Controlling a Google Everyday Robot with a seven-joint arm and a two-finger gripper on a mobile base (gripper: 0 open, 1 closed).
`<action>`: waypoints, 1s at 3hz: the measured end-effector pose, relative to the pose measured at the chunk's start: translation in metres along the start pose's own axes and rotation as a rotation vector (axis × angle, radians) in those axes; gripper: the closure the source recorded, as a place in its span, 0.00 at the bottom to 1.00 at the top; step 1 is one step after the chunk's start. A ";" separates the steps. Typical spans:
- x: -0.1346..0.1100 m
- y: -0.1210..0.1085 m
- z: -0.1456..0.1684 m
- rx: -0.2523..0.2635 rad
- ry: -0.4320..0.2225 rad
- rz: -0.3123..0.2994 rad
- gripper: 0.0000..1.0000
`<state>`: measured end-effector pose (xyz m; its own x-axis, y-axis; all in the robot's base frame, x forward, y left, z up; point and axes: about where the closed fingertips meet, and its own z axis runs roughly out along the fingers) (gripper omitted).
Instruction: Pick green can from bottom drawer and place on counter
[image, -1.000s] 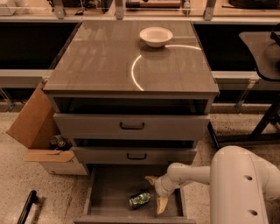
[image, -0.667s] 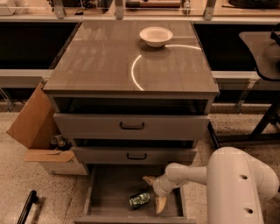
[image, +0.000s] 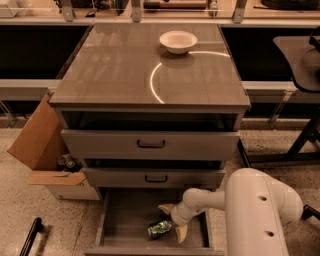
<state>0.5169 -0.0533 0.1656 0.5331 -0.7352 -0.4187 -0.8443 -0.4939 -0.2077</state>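
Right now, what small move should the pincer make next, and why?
Probably ease the pincer closer over the green can: it hangs open inside the bottom drawer, fingers spread beside the can, which lies ungripped on the drawer floor.

White bowl (image: 178, 41), open cardboard box (image: 37, 142) — two upper drawers (image: 100, 145)

One camera looked down from above and in front, fairly near, facing the counter (image: 115, 70) and the open bottom drawer (image: 125, 220), where the gripper (image: 172, 221) hung at lower centre
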 end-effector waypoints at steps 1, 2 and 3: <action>-0.001 -0.002 0.011 -0.008 0.010 -0.046 0.00; -0.001 -0.004 0.022 -0.009 0.009 -0.063 0.00; -0.002 -0.006 0.034 -0.025 0.007 -0.067 0.00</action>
<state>0.5192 -0.0338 0.1378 0.5885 -0.7034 -0.3986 -0.8054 -0.5532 -0.2129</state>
